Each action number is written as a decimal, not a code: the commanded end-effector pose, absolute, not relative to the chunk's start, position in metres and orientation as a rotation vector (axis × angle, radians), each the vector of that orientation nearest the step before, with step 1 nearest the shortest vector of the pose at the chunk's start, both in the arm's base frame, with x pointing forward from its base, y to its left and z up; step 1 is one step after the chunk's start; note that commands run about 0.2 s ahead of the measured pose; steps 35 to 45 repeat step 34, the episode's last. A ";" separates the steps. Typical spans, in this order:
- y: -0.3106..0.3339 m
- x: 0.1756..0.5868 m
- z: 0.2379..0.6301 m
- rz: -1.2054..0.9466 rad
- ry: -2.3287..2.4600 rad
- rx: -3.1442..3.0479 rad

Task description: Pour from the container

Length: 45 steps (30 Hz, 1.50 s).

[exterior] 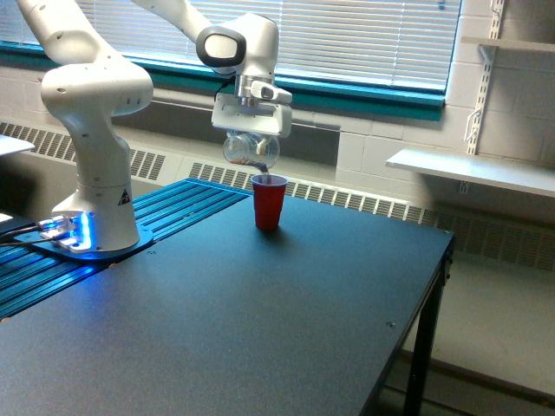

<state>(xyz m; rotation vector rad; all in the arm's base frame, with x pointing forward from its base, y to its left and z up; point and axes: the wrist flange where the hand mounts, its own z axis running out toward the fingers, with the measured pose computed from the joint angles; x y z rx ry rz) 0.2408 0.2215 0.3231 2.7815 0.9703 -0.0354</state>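
Mostly bare dark table [286, 329]; blinds [364, 39], wall shelf [473, 169] behind.

A robotics lab: a white robot arm [95, 130] bolted beside a dark worktop [260, 321], painted cinder-block walls [390, 147], window blinds [364, 39] (closed) and bare wall shelves [473, 172].

one clear container [251, 149], one red cup [269, 202], one table [260, 312], one robot arm [95, 113].
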 end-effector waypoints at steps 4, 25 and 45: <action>0.225 0.244 0.327 -0.062 0.989 2.734; 0.229 0.244 0.329 -0.102 1.037 2.656; 0.226 0.243 0.329 -0.098 1.055 2.696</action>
